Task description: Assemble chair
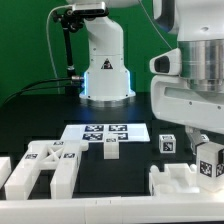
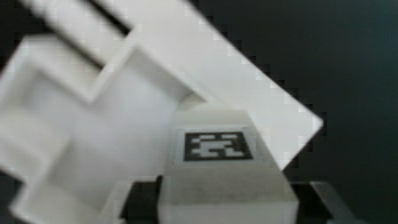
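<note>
My gripper (image 1: 206, 150) fills the exterior view's right, low over the table. It is shut on a white bar-shaped chair part with a marker tag (image 1: 209, 164). In the wrist view the gripper (image 2: 221, 203) has its dark fingers (image 2: 153, 198) pressed on both sides of that tagged part (image 2: 219, 150). Below it lies a large flat white chair piece (image 2: 143, 90), blurred, which also shows at the front right of the exterior view (image 1: 180, 182). Whether the held part touches it I cannot tell.
The marker board (image 1: 84, 131) lies mid-table with a small white part (image 1: 111, 150) at its front edge. White frame-like chair parts (image 1: 45, 166) lie at the front left. A small tagged part (image 1: 168, 143) stands beside my gripper. The robot base (image 1: 104, 70) stands behind.
</note>
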Tool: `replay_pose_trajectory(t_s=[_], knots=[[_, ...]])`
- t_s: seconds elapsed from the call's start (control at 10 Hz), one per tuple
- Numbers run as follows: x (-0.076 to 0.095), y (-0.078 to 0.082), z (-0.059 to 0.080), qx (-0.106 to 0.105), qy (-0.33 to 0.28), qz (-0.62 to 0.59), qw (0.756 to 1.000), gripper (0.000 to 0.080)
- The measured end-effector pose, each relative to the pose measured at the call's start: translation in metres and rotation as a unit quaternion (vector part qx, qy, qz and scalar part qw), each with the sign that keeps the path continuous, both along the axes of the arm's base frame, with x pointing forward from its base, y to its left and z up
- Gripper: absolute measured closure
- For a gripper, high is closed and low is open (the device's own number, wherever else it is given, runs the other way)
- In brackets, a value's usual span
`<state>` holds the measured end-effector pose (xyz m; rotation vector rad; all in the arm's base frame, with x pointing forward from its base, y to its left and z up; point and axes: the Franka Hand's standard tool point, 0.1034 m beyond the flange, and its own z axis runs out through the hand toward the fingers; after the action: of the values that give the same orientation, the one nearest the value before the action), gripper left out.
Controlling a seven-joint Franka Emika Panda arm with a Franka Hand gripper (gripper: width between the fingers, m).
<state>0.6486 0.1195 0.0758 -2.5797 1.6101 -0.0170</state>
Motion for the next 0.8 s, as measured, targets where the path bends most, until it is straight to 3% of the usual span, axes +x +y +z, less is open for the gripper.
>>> replay_pose_trajectory(t_s=[0.1, 0.4, 0.5, 0.6, 0.7, 0.8], knots=[[0.0001, -0.0001, -0.0002, 0.005, 0.003, -0.048, 0.999, 0.0514], [0.0002, -0.0008, -0.0001, 0.001, 0.0, -0.006, 1.0, 0.0508], [0.0002, -0.0024, -0.0002, -0.005, -0.006, 0.081, 0.997, 0.0307], [-0.0001, -0.0023, -0.0009, -0.017, -0.014, 0.195, 0.981, 0.0307], [-0.0017, 0.0021, -0.0018, -0.023, -0.018, 0.279, 0.96, 0.0185], [-0.0035, 0.0059, -0.0022, -0.025, -0.018, 0.321, 0.947, 0.016]])
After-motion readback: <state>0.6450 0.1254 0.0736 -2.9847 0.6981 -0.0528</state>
